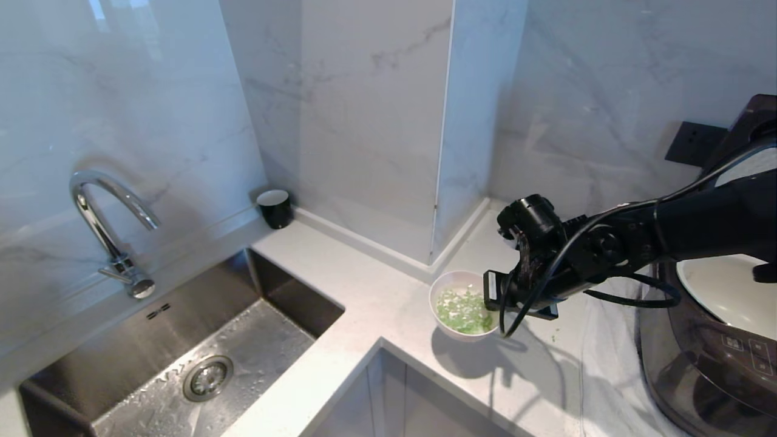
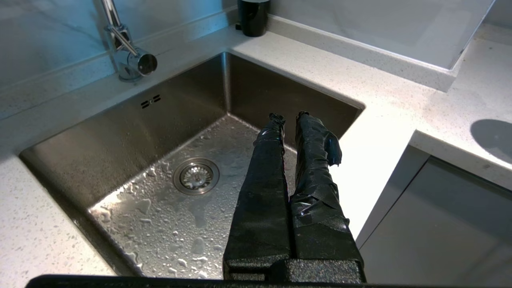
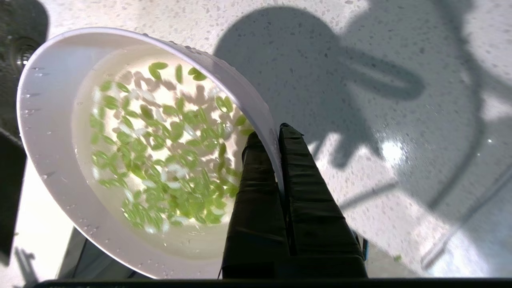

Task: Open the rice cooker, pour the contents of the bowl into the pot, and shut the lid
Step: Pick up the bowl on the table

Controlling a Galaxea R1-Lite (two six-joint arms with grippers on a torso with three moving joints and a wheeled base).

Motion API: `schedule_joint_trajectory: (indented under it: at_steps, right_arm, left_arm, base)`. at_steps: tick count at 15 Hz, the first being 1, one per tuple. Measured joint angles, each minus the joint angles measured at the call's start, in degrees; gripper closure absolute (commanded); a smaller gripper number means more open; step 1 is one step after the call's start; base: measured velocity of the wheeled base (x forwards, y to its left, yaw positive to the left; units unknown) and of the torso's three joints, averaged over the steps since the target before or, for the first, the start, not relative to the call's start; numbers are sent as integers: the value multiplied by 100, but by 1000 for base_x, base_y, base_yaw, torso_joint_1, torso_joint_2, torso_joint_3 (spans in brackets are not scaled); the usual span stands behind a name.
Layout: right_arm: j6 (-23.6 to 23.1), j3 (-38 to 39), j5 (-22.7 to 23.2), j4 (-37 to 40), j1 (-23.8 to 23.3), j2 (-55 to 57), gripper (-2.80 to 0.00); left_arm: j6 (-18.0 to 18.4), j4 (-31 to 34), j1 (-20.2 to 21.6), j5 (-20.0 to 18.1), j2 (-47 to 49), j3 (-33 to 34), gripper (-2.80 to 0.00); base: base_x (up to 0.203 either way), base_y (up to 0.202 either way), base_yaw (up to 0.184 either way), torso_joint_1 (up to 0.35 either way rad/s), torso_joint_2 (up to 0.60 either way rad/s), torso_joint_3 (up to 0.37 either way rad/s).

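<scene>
My right tool (image 3: 272,138) is pinched shut on the bowl (image 1: 463,305) rim, lifted above the worktop (image 1: 376,303) near its front edge. That thin grip could slip; any tilt spills the contents (image 3: 160,148) before the pot (image 1: 728,291). Left tool (image 2: 289,117) hangs closed, empty.

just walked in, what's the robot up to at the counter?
The right gripper is shut on the rim of the bowl, one finger inside and one outside. The bowl, holding the chopped green contents, casts a separate shadow on the countertop, so it looks lifted. The rice cooker at the right already has its lid up and the pot exposed; nothing is poured yet. The left gripper hangs shut and empty over the sink.
</scene>
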Motion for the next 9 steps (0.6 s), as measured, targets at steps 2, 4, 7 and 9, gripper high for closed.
schedule_joint_trajectory:
  at_steps: [2, 4, 7, 9]
  right_arm:
    - [2, -2, 0, 287, -7, -343, 0]
    - [3, -7, -6, 607, -32, -673, 0]
    - [101, -10, -9, 989, -91, -1116, 0]
    - [110, -11, -21, 1346, -172, -1419, 0]
  left_arm:
    - [0, 0, 0, 0, 0, 0, 0]
    - [5, 0, 0, 1, 0, 0, 0]
    - [0, 0, 0, 0, 0, 0, 0]
    - [5, 0, 0, -1, 0, 0, 0]
  base:
    - [0, 0, 0, 0, 0, 0]
    - [0, 0, 0, 0, 0, 0]
    - [0, 0, 0, 0, 0, 0]
    - [0, 0, 0, 0, 0, 0]
